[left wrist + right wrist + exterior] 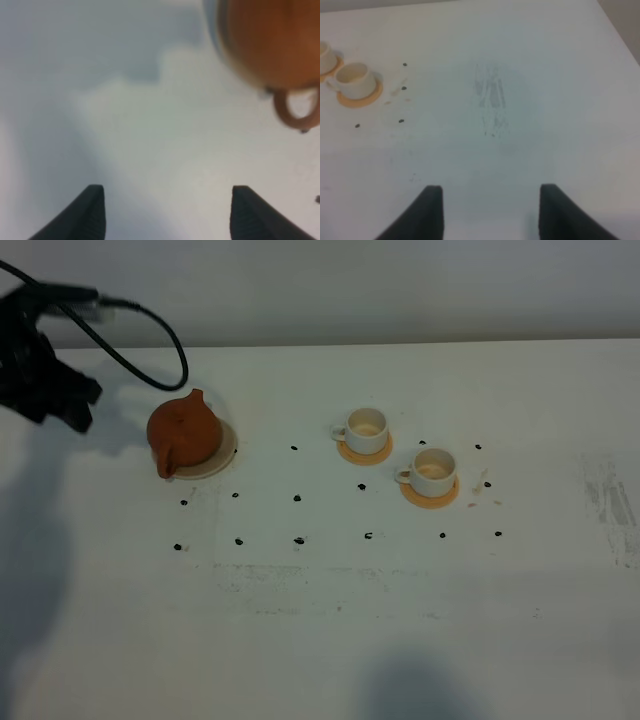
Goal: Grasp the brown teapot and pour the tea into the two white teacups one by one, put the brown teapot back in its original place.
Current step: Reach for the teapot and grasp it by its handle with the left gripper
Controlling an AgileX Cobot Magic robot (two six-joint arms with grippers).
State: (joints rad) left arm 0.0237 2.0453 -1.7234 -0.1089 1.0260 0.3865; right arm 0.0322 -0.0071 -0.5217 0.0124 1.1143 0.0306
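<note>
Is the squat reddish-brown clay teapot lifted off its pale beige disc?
No, the reddish-brown clay teapot rests on the pale beige disc.

The squat reddish-brown clay teapot (pixel 185 430) looks matt and unglazed, its skin smooth. The two small white cylindrical teacups (pixel 366 426) look like smooth ceramic. Their round orange-tan coasters (pixel 365 454) are dull, and I can't tell the material. The round pale beige disc (pixel 226 455) is flat and matt. The white table (pixel 320 640) is smooth and matt, with a grey scuffed patch (pixel 610 502). The left end effector (pixel 167 200) has dull black fingers (pixel 245 215), finely ribbed.
</note>
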